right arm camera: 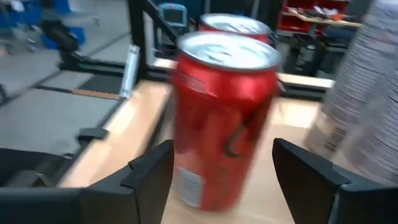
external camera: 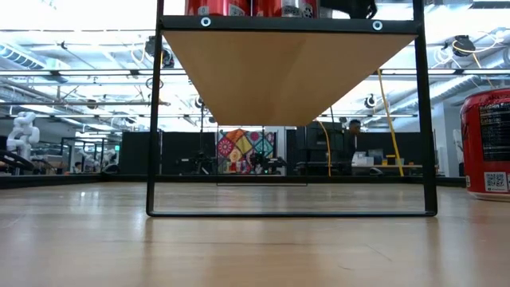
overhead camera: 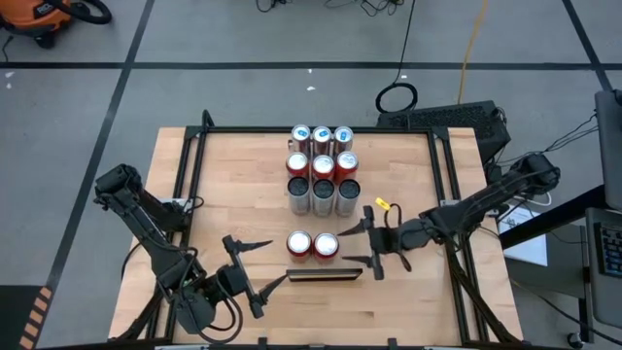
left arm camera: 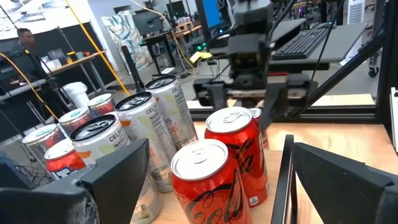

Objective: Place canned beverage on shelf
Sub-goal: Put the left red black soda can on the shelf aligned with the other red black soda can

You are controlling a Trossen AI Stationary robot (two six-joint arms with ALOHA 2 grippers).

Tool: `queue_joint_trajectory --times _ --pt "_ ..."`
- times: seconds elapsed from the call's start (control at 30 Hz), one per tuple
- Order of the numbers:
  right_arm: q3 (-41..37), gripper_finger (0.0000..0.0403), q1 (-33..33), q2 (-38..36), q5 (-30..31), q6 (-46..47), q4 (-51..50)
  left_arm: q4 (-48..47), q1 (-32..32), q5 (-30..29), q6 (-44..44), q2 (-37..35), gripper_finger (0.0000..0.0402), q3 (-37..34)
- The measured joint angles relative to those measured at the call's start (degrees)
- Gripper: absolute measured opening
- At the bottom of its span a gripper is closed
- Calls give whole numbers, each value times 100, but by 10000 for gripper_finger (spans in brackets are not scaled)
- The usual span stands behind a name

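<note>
**Grasp hazard: red can next to its twin**

**High view.** The right end effector (overhead camera: 348,246) is open, its jaws reaching around the red can (overhead camera: 326,245). This can stands on the shelf (overhead camera: 233,194), apart from the block of cans (overhead camera: 322,165) on the side toward the arm bases. A second red can (overhead camera: 299,244) stands just beside it. The left end effector (overhead camera: 277,261) waits wide open, farther from the block than this pair. Here the shelf can be told by its dark front edge.

**Low view.** This view shows the shelf (external camera: 287,72). It is a raised pale panel seen from below, with cans already on top.

**Left wrist view.** Shows both red cans almost touching, with the right arm behind them.

**Right wrist view.** Shows clear gaps between each jaw and the can, so nothing is gripped.

**Risks.** Closing off-centre would probably tip the can or push it into its twin. On the lift, a low carry could strike the other cans on the shelf.
</note>
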Motion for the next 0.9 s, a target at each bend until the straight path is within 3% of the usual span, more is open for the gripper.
queue_joint_trajectory --times 0.1,0.27,0.43,0.9 --pt "1 246 204 -16 37 92 102 -13 0 0 0 0 391 0" --pt "2 246 527 -8 753 165 154 -16 0 -2 2 0 391 0" --pt "2 236 722 97 744 164 144 -16 0 -1 1 0 391 0" --pt "7 141 819 629 575 -245 799 8 55 -2 -9 0 391 0"
